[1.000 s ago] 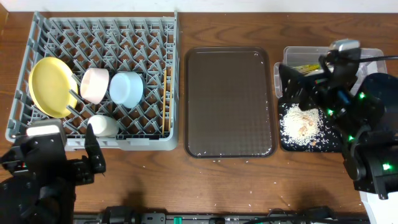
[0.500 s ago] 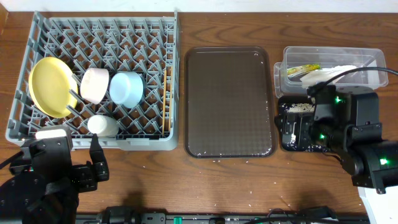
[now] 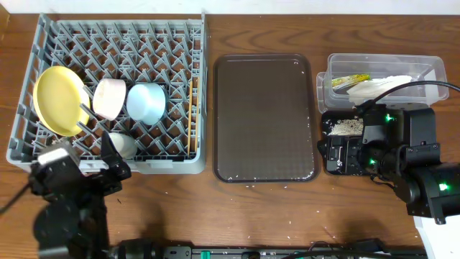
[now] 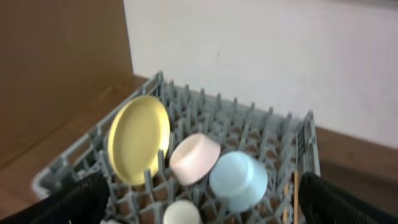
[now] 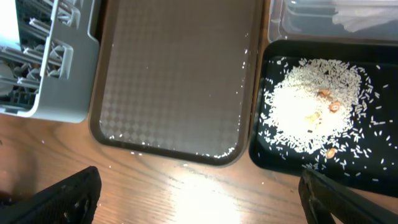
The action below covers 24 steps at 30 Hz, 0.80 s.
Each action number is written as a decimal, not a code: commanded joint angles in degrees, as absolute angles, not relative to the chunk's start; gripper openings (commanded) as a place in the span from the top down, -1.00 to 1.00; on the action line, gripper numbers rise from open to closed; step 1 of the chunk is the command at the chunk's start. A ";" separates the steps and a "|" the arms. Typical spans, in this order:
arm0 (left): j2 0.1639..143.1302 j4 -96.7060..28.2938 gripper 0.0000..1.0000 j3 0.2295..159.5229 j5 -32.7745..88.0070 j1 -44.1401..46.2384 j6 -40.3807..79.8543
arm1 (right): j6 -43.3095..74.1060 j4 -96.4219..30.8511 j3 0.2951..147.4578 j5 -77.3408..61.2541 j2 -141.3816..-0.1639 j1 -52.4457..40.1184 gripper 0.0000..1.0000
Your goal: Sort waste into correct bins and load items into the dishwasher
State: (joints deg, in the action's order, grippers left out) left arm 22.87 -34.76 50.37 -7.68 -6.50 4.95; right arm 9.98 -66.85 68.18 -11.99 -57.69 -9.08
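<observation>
Left gripper [image 4: 211,200] and right gripper [image 5: 205,198] hang empty, jaws spread wide. Rice [image 5: 311,112] lies heaped in the black tray [image 5: 373,168].

The right arm [image 3: 406,151] is pulled back toward 6 o'clock. It no longer hangs over the clear tub [image 3: 424,68], so the wrapper [image 3: 350,79] and the white paper [image 3: 377,86] now show. It now hides most of the rice [image 3: 345,125] on the black tray [image 3: 325,133]. The left arm [image 3: 72,194] is turned, and its tip is closer to the white cup [image 3: 123,144] at the 6 o'clock edge of the rack [image 3: 144,167].
</observation>
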 commanded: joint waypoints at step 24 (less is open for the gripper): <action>0.12 -1.37 -0.95 0.23 -5.96 -6.52 8.27 | 9.56 -66.89 68.62 -12.05 -57.67 -8.54 -0.98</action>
State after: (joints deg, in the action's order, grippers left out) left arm 0.58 -1.72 2.33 -6.35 -6.66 7.73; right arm 9.98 -66.85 68.18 -11.97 -57.71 -9.08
